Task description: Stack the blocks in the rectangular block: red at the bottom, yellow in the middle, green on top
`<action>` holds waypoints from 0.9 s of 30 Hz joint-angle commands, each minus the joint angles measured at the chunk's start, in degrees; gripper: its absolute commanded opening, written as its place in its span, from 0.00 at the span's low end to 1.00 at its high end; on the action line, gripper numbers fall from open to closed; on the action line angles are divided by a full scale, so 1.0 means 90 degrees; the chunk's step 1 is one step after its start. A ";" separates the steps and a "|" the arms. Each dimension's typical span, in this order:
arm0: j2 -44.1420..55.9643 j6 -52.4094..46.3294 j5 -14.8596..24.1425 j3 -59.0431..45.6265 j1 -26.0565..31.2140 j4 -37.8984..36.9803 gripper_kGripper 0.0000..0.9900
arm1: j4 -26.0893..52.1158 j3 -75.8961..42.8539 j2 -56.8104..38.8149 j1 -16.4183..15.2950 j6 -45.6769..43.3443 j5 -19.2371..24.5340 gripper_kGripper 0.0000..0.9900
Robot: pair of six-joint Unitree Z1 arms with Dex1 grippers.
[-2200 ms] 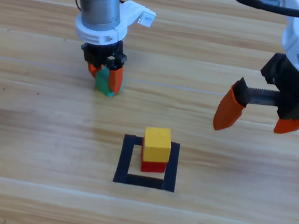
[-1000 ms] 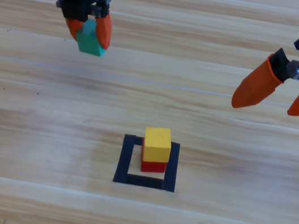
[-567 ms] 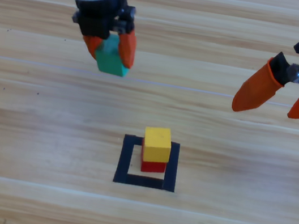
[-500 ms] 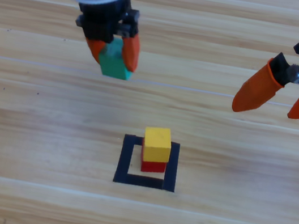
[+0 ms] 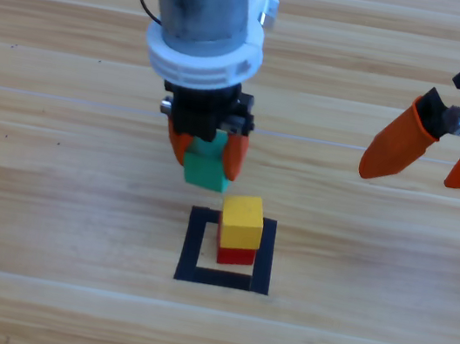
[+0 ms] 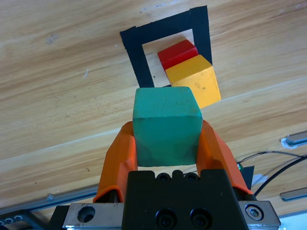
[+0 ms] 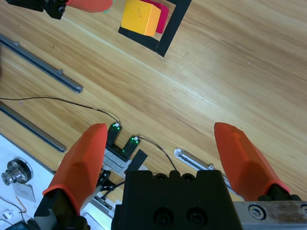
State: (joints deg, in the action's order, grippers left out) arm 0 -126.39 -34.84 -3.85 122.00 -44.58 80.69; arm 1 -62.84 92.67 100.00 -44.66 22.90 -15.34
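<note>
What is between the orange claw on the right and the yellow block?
Only bare wooden table. In the high view nothing sits between the right gripper and the yellow block.

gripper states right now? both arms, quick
Left gripper: shut on the green cube, held in the air close beside the yellow cube.
Right gripper: open, empty, off at the right edge.

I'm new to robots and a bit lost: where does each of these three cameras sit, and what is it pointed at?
High view: above the table, looking down; both arms show, left pincer holding the green cube.
Left wrist: on the left arm, looking along its pincer at the green cube.
Right wrist: on the right arm, over its open pincer.
All share the yellow cube.
</note>
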 commanded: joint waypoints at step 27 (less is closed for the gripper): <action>-0.0547 -0.1402 -0.0100 0.0468 -0.0623 0.0068 0.00 | 0.0537 -0.0727 -0.0495 0.0382 0.0024 -0.0073 1.00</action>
State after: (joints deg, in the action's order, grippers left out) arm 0 -127.29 -46.94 -4.06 124.71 -48.03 80.70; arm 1 -60.04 88.08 99.57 -42.96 22.90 -15.35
